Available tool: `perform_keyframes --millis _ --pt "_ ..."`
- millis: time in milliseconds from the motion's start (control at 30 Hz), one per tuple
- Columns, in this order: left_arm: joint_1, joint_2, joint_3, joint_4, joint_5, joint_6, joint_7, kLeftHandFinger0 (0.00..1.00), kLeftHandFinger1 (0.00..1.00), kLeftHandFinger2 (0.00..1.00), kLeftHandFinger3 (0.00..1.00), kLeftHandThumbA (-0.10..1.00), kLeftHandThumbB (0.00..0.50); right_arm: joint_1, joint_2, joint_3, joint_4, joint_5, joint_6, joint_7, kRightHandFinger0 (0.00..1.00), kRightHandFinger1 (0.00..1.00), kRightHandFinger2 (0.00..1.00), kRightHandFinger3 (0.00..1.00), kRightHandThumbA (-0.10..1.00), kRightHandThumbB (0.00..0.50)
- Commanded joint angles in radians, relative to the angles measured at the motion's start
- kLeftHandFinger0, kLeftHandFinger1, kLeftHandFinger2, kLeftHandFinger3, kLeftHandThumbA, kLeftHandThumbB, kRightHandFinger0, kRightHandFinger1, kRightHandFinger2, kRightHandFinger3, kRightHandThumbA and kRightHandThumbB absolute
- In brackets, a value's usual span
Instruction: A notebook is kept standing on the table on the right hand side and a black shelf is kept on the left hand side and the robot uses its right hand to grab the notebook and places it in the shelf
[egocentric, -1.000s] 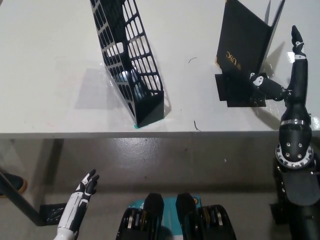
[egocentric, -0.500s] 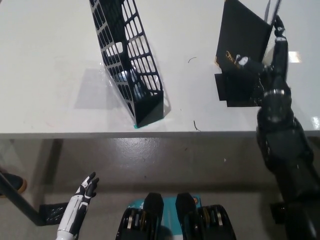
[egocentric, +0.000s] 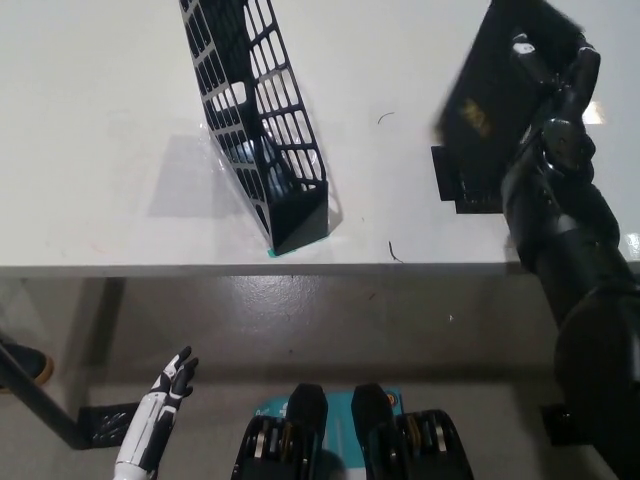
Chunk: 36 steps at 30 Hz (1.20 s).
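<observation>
Now, going from left to right: the white left hand (egocentric: 165, 395) hangs idle at about seven o'clock, below the tabletop (egocentric: 90, 130) edge, fingers spread and holding nothing, much as it did a moment ago. The black mesh shelf (egocentric: 262, 120) stands unmoved at about eleven o'clock, leaning, its open top facing up, with nothing seen inside.

The change is all at two o'clock. Half a second ago the black notebook (egocentric: 490, 90) stood upright on its black stand (egocentric: 460, 180) with the black right hand (egocentric: 550, 85) just closing in beside it; the hand is now wrapped on the notebook's right edge, fingers clamped over the cover, and the notebook has tilted and looks blurred, apparently rising off the stand.

So the grasp appears made and the lift begun. What remains, as I judge it, is the carry across toward eleven o'clock and a lowering into the shelf's narrow opening, where a tilted cover could catch on the mesh wall.
</observation>
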Motion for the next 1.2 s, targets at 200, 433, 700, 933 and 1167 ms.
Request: perform_keyframes --millis 200,433,700,933,1167 --pt "-0.009 -0.001 0.0 -0.018 0.004 -0.04 0.01 1.0 1.0 1.0 1.0 1.0 0.15 -0.079 -0.012 -0.005 -0.008 0.151 -0.123 0.059 0.0 0.0 0.49 0.73 -0.1 0.055" --pt "-0.008 0.002 0.002 -0.015 0.01 -0.041 0.014 1.0 1.0 1.0 1.0 1.0 0.148 -0.074 0.007 0.047 -0.151 0.135 -0.151 0.032 0.0 0.06 0.57 0.71 -0.1 0.09" --pt "-0.007 0.001 0.003 -0.014 -0.002 -0.046 0.007 1.0 1.0 1.0 1.0 1.0 0.148 -0.007 0.083 0.223 -0.768 -0.014 -0.023 0.009 0.0 0.2 0.62 0.75 -0.1 0.096" --pt "-0.002 0.006 0.0 -0.008 -0.001 -0.046 0.001 1.0 1.0 1.0 1.0 1.0 0.119 -0.068 0.138 0.358 -0.988 -0.169 0.048 -0.003 0.0 0.19 0.61 0.77 -0.1 0.105" --pt "0.008 0.007 -0.001 -0.014 0.003 -0.036 0.0 1.0 1.0 1.0 1.0 1.0 0.11 -0.132 0.179 0.471 -0.985 -0.39 0.113 -0.11 0.0 0.15 0.59 0.7 -0.1 0.116"
